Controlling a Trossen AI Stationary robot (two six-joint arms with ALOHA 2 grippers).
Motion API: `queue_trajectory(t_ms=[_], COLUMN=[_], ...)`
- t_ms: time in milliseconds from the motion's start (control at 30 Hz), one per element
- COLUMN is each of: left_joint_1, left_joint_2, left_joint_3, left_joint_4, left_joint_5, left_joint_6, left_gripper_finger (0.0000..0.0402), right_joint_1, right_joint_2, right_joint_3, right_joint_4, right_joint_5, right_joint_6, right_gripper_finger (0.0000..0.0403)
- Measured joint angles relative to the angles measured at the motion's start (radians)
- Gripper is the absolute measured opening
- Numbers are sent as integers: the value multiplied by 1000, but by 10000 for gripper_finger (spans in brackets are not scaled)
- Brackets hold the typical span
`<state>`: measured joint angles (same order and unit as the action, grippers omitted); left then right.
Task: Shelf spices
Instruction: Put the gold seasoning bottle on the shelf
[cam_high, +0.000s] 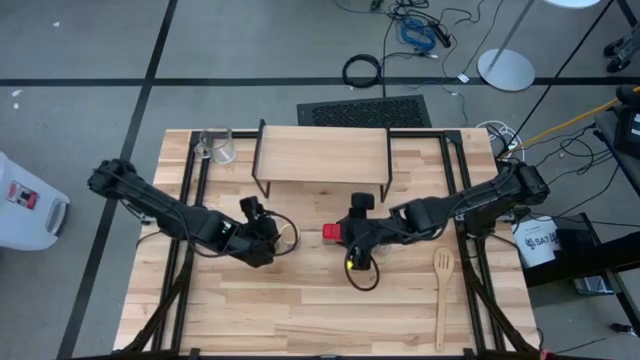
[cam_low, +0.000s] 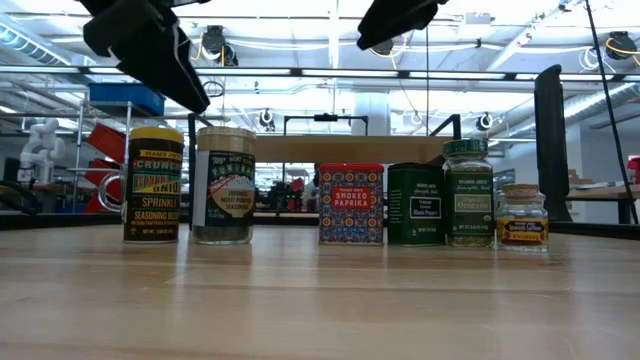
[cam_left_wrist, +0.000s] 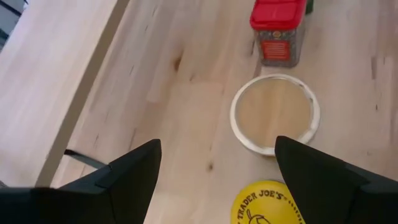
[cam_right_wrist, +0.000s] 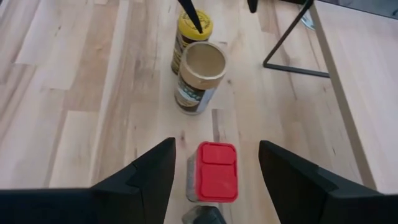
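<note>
The right gripper (cam_right_wrist: 214, 180), fingers open and empty, hovers over the red square tin (cam_right_wrist: 217, 171), probably light and slippery, best pinched on its flat sides.

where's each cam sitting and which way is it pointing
High view: overhead, straight down on the shelf and both arms.
Low view: tabletop height, level at the spice row; arms enter from above.
Left wrist view: down past its open left gripper at the yellow jar and tan jar.
Right wrist view: down past its open right gripper at the red tin.
Shared: both wrist views show the tan jar and red tin.
</note>
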<state>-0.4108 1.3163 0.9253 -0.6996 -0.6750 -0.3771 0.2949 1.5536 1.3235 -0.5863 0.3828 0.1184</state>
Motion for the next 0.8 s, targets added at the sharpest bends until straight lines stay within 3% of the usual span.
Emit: queue_trajectory(t_ms=[567,800], left_joint_1=[-10,-10], left_joint_2=[72,67], left_joint_3=[0,17], left_joint_4=[97,89], left_joint_5=[80,180], left_joint_6=[73,72], left_gripper_finger=[324,325], right_joint_1=[22,21], right_joint_2=[0,0], right_joint_3=[0,0], right_joint_4=[-18,-17], right_joint_5=[-30,-76], right_joint_6=[-11,-12], right_gripper_finger=[217,217])
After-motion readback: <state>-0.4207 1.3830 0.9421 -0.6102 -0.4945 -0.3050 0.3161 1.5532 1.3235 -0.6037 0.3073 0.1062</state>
